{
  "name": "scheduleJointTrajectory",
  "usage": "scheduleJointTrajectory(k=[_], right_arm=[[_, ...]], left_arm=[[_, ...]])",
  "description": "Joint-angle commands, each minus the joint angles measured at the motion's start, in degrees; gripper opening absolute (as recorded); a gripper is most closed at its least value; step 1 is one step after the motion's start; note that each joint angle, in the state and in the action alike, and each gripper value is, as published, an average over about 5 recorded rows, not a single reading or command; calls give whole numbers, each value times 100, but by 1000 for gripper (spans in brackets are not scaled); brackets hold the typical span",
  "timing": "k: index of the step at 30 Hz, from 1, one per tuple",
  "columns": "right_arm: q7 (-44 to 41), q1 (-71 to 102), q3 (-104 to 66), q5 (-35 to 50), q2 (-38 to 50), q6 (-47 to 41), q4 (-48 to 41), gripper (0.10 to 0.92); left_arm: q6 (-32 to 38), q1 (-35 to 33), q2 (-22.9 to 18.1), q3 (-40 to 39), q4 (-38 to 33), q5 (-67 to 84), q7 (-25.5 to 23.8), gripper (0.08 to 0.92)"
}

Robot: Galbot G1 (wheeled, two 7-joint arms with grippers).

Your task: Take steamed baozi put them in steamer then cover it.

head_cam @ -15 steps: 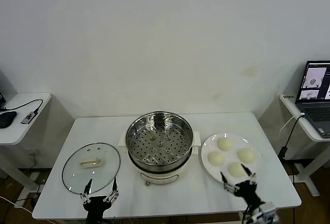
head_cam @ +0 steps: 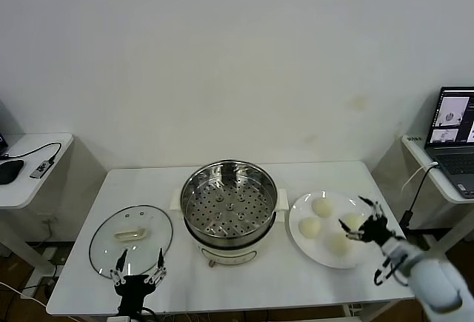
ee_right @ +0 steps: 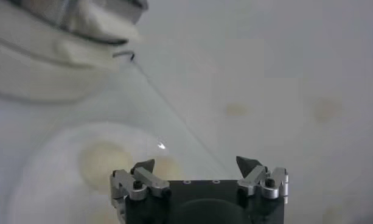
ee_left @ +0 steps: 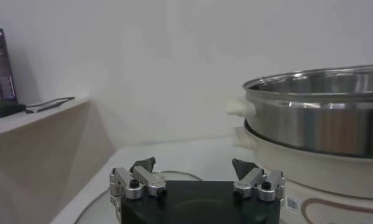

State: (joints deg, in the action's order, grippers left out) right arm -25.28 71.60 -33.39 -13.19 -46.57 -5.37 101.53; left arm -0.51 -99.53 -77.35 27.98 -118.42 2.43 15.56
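Buns, four cream-white soft dough baozi (head_cam: 330,226), look squashy; I'd pinch sides gently, right gripper (head_cam: 362,220) spread empty above them.

Bright, even, soft-shadowed light; glare on steamer (head_cam: 229,207); blurred, hazy right wrist view.

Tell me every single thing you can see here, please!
baozi: four, cream-white, on the plate, right of the steamer
plate: one, white, right part of the table
steamer: one, shiny steel on a cream base, middle of the table, empty
cover: one, clear glass with cream handle, flat on the table, left of the steamer
table: one, white, centre
laptop: one, dark, side desk far right
left hand: open, near edge of the cover
right hand: open, over the plate's right side
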Motion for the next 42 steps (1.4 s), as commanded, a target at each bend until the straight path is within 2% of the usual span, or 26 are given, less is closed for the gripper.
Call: scheduleJointTrajectory(k=[1,10,21,27,42], right_arm=[[-2141,-3248,2296,-828,1601,-189,-1245,823],[-3303,-5975,5225,-561,1145,104,-2755,823],[-3935,-6853,6480,-939,-54,532,-4204,823],[-3928,-6887,6691,-967,-348,493,-4585,823],[-3700,-6702,6694,-874,-670,131,-4900,823]], left_arm=[[-116,23,50,33,-55,-82,46,823],[-165,96,100,128,-37,-160,139,823],[-259,233,157,272,-4,-123,137,823],[-273,245,172,298,42,-127,120,823],[-282,271,198,296,62,-151,98,823]])
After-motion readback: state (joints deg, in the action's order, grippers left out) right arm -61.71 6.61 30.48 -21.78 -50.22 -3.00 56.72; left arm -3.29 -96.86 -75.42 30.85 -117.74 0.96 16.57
